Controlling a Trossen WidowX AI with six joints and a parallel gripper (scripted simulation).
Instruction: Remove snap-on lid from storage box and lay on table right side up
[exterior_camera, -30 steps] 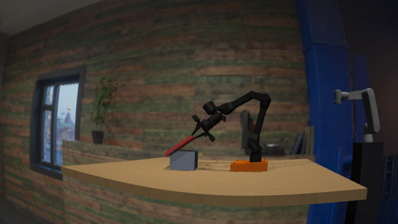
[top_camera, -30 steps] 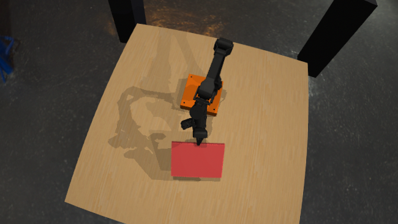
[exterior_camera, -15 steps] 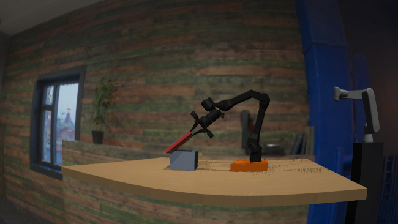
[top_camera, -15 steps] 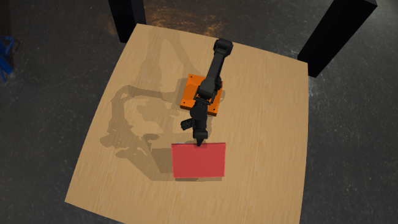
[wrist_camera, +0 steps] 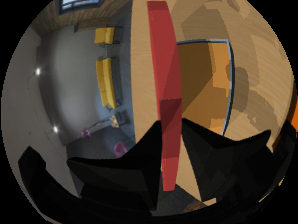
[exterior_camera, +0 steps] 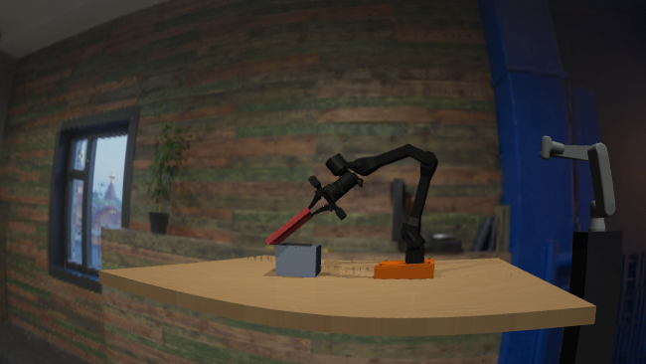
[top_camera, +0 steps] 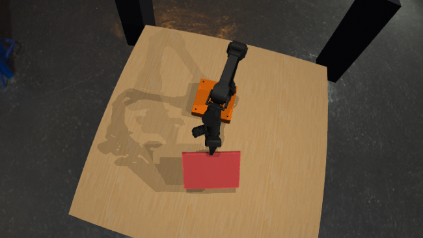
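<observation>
The red lid (top_camera: 211, 170) (exterior_camera: 289, 227) (wrist_camera: 169, 85) is off the storage box and tilted steeply, its edge near the arm high and its far edge low. My gripper (top_camera: 212, 153) (exterior_camera: 310, 211) (wrist_camera: 170, 123) is shut on the lid's raised edge, one finger on each face. The grey-blue storage box (exterior_camera: 298, 261) (wrist_camera: 231, 75) stands upright and open on the table below the lid. The lid's low edge is just above and beyond the box's far rim in the exterior view. In the top view the lid hides nearly all of the box.
The wooden table (top_camera: 276, 156) (exterior_camera: 472, 295) carries the arm's orange base (top_camera: 200, 100) (exterior_camera: 403, 270), which stands behind the box. The table's front edge lies beyond the lid in the top view. Dark posts (top_camera: 361, 36) stand beyond the table's back corners.
</observation>
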